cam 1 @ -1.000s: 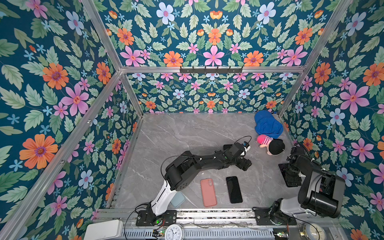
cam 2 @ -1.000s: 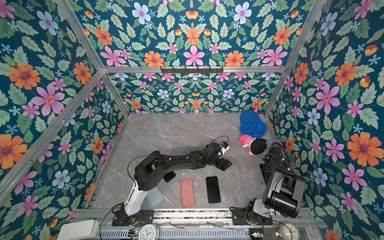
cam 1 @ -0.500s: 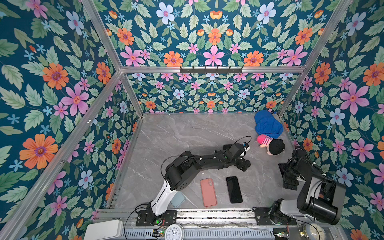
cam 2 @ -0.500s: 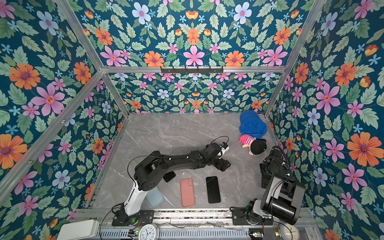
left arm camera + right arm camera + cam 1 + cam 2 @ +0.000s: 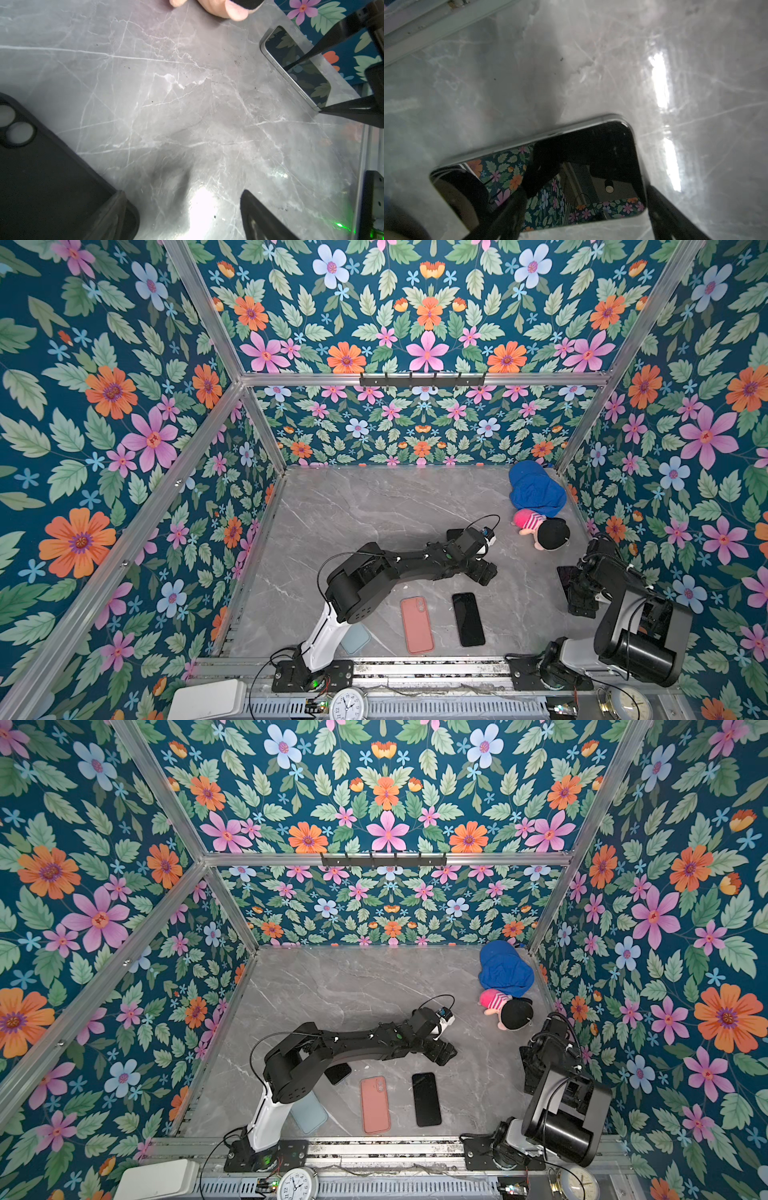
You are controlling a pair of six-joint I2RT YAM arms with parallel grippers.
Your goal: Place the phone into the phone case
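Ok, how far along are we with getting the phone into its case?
Done: nothing yet. The phone lies bare and flat on the table by the right wall. In hand: the right gripper is open, low over that phone, and the left gripper is open beside the black case. Left: grip the phone, carry it to a case and press it in.
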